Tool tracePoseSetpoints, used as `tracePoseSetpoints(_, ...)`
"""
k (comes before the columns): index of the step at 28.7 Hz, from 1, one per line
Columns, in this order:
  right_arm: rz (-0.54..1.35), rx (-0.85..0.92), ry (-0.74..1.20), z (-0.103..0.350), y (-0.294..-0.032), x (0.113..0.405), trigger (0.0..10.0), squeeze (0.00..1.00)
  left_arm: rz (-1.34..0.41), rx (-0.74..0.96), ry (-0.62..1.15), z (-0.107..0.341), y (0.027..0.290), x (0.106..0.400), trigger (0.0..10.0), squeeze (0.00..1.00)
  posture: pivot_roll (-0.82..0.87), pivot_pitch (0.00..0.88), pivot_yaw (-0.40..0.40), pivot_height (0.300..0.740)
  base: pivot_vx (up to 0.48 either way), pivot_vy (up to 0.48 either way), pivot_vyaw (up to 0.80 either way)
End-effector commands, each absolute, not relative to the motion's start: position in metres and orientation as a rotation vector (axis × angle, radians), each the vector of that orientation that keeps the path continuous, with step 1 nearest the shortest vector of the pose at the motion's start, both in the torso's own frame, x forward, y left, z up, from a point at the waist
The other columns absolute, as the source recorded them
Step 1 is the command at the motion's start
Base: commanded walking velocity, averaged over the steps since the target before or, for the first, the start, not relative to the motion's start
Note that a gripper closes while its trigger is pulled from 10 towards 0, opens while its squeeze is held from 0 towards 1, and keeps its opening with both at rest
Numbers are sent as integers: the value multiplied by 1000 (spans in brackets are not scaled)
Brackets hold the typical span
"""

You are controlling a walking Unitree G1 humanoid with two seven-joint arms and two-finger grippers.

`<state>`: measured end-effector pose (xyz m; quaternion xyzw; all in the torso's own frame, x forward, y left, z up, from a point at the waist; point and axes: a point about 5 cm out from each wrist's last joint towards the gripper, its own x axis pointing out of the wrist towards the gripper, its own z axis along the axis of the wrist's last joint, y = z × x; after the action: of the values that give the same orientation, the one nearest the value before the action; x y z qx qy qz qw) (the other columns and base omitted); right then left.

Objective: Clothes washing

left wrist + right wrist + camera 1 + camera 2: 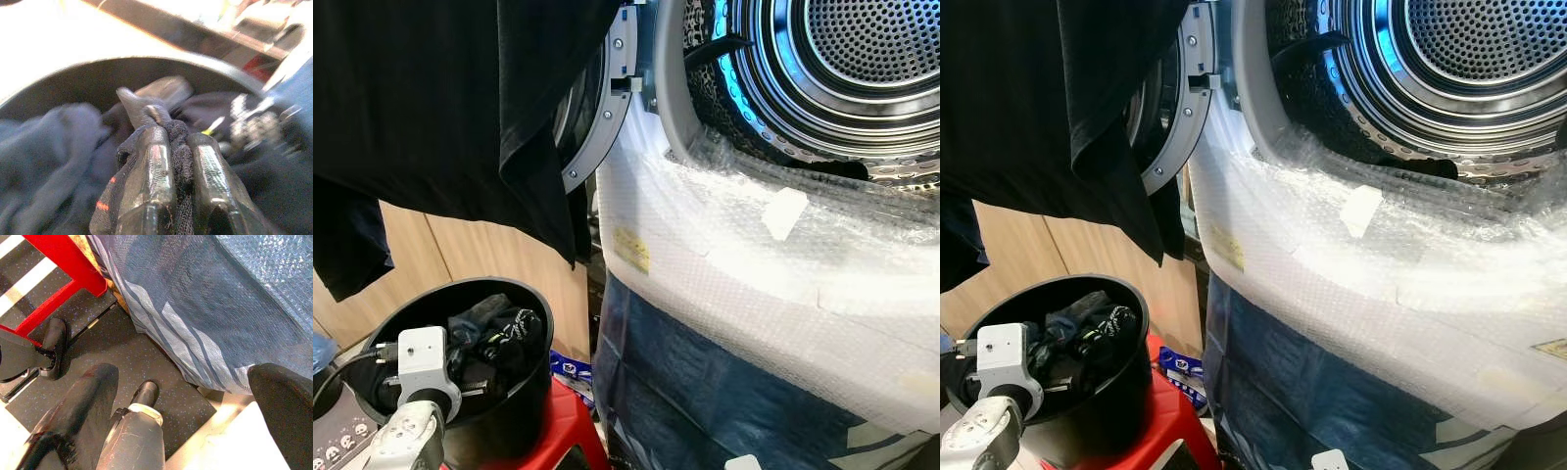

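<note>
A black bucket [540,311] stands on a red stool [566,423] at the lower left and holds a heap of dark clothes [496,333]. My left arm [419,390] reaches into it. Inside, my left gripper [176,133] is shut on a black knit cloth [182,156] with small orange marks, pinched between both fingers [152,169]. The washing machine's drum [867,59] stands open at the upper right, its round door [604,110] swung left. A large black garment [440,98] hangs in front of the door. My right gripper [181,374] hangs low over the floor, open and holding nothing.
Bubble wrap [754,255] covers the washer's front below the drum, with blue wrapping [705,382] beneath it. Wooden panels [460,250] stand behind the bucket. The stool's red legs [63,264] and a dark speckled floor [146,357] lie close beside the washer.
</note>
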<state>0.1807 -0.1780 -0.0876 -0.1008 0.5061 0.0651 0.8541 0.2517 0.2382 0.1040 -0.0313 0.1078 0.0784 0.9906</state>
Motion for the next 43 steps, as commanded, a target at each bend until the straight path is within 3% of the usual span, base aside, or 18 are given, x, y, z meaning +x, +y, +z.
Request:
tracePoseSetpoints(1,132,-214,1064,-87,-179,181,10000,0,96,-78,189,114,232,253,0,0,152,0,-19,740,0,0,0)
tracePoseSetpoints(8,136,-214,1066,-88,-179,179,10000,0,-54,-85,119,141,217,259,0,0,148,0,-17,740,0,0,0)
tracePoseSetpoints(17,145,-209,1064,-89,-176,178,10000,0,-476,-79,95,169,166,257,0,0,143,0,-8,740,0,0,0)
tracePoseSetpoints(24,166,-216,1054,-89,-171,179,10000,0,-734,-117,212,150,127,252,0,0,123,0,7,740,0,0,0)
tracePoseSetpoints(28,182,-216,1005,-84,-169,188,10000,0,-792,-126,298,131,118,244,0,0,110,0,11,740,0,0,0)
tracePoseSetpoints(38,314,-265,890,-70,-169,211,10000,0,-751,-90,408,108,135,236,0,0,112,0,2,740,0,0,0)
tracePoseSetpoints(39,450,-312,855,-65,-167,215,10000,1000,-731,-91,428,104,140,234,0,0,112,0,3,740,0,0,0)
tracePoseSetpoints(43,687,-295,808,-52,-169,225,10000,1000,-750,-104,448,100,140,228,0,0,116,0,-2,740,0,0,0)
